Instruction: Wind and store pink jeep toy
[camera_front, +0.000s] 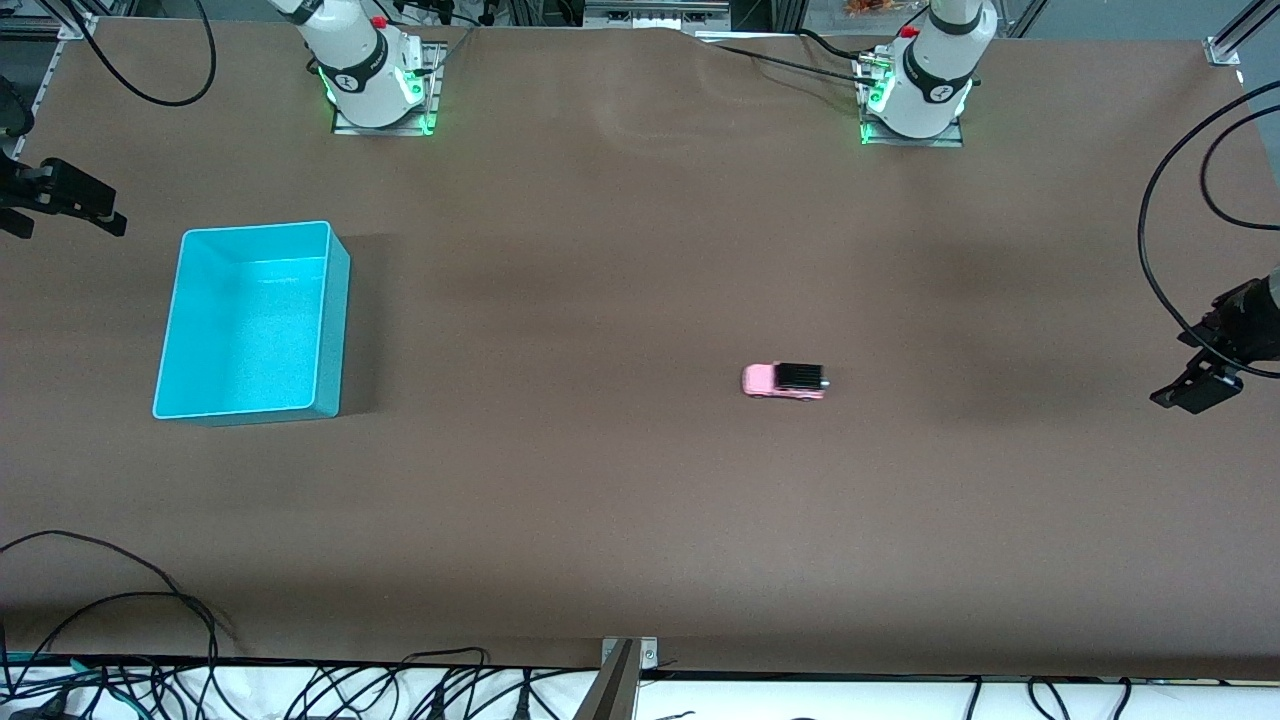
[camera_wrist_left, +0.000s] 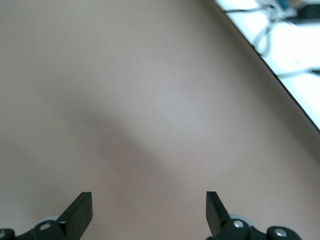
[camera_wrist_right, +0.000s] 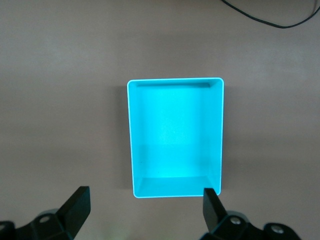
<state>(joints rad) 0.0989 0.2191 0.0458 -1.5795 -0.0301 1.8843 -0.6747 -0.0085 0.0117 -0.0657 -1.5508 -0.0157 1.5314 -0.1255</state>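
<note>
The pink jeep toy (camera_front: 785, 381) stands on its wheels on the brown table, toward the left arm's end, with its black roof up. The turquoise bin (camera_front: 336, 330) sits toward the right arm's end and holds nothing. My left gripper (camera_front: 1196, 389) hovers at the left arm's end of the table, well apart from the jeep; in the left wrist view it (camera_wrist_left: 149, 207) is open over bare table. My right gripper (camera_front: 98, 212) hovers by the right arm's end. In the right wrist view it (camera_wrist_right: 146, 205) is open, with the bin (camera_wrist_right: 175, 80) ahead of it.
The table's edge nearest the front camera, with a white strip and cables (camera_front: 300, 690), runs along the bottom of the front view. That edge also shows in the left wrist view (camera_wrist_left: 280, 80). Black cables (camera_front: 1160, 200) loop by the left arm's end.
</note>
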